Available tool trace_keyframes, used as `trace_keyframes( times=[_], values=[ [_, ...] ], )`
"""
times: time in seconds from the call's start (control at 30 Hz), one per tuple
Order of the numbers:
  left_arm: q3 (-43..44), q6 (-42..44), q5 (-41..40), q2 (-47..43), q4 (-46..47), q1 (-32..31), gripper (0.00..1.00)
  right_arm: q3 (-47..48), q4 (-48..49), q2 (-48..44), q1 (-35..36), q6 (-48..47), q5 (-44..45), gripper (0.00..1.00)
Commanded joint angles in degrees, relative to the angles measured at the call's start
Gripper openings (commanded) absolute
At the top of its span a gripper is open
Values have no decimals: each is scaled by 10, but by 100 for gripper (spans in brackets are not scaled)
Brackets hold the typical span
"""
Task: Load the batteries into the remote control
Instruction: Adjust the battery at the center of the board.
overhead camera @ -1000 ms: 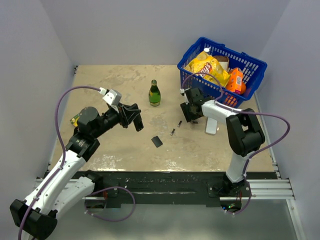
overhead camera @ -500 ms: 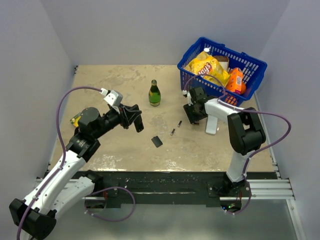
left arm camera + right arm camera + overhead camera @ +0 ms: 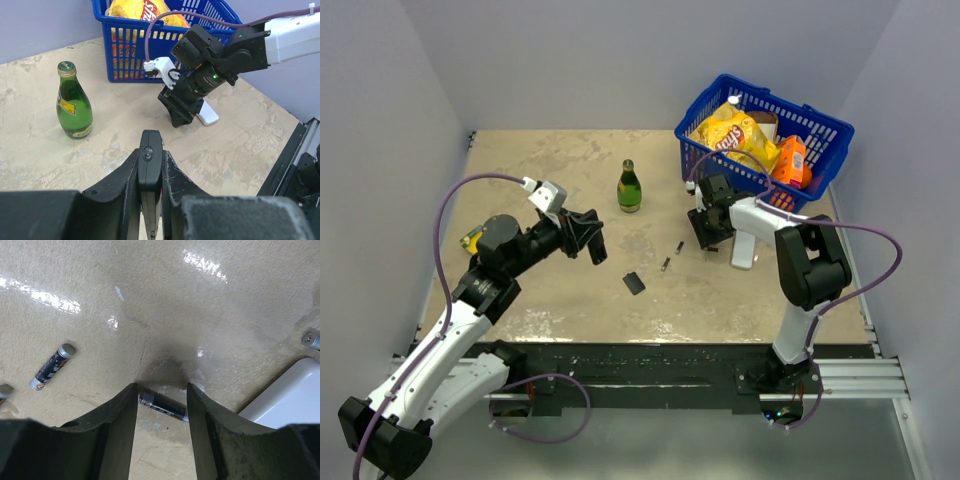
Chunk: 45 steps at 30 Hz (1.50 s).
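Left tool point(image 3: 150, 156) tight, right tool point(image 3: 161, 390) wide

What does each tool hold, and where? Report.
Left tool clamps the remote by its sides, tip jutting out. Right tool holds nothing; it is open around a battery.

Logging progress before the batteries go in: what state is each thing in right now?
remote control: clamped in the shut left gripper
right gripper: open, low over the table
nearest battery: lying flat between its fingers, not gripped
second battery: lying loose on the table
cover piece: flat on the table, apart from the remote
green bottle: upright, capped
basket: holding snack bags
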<state>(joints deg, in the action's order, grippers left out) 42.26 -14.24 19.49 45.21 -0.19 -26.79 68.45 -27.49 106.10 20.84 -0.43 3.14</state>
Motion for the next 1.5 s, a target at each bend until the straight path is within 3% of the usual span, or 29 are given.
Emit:
trace_keyframes(
  times=[0.0,0.57,0.8,1.13,1.47],
  values=[
    [17,7,-2,-3,16,-4,0,-3,-8,-30,-3,10,-20,47],
    [17,7,-2,3,17,-14,0,-23,-41,-93,0,8,-30,55],
    [17,11,-7,-8,16,-26,0,-7,-121,-103,6,-147,-55,40],
    [19,17,-18,-24,10,-34,0,71,-168,-35,16,-269,-56,41],
    [20,20,-27,-31,5,-34,0,141,-242,38,36,-317,-52,41]
  ],
)
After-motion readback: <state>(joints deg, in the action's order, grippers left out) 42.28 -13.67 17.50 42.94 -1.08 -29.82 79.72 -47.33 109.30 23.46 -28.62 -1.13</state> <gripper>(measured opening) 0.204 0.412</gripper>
